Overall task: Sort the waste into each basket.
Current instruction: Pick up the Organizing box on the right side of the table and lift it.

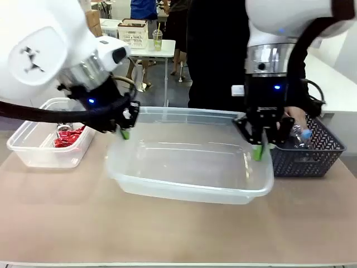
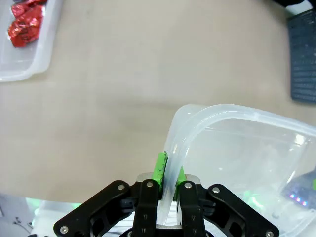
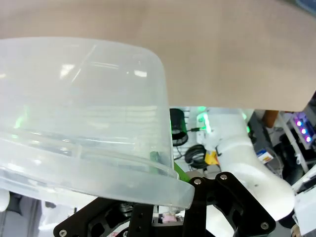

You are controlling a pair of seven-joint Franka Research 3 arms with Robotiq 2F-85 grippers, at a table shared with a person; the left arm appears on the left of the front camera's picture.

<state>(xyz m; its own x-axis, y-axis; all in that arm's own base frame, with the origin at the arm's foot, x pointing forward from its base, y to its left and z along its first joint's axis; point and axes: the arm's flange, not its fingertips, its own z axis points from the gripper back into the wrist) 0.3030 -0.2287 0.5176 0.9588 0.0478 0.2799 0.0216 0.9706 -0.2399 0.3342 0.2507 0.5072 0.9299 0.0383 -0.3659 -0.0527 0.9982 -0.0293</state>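
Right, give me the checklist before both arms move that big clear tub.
1. Left gripper shut on the large tub rim: ok.
2. Right gripper shut on the opposite rim: ok.
3. Large tub holds nothing loose: ok.
4. Small tub with the red wrappers stands apart from it: ok.
5. Person's hand away from the arms: not ok, it is in the dark basket beside the right gripper.
6. Tub off the table: ok.
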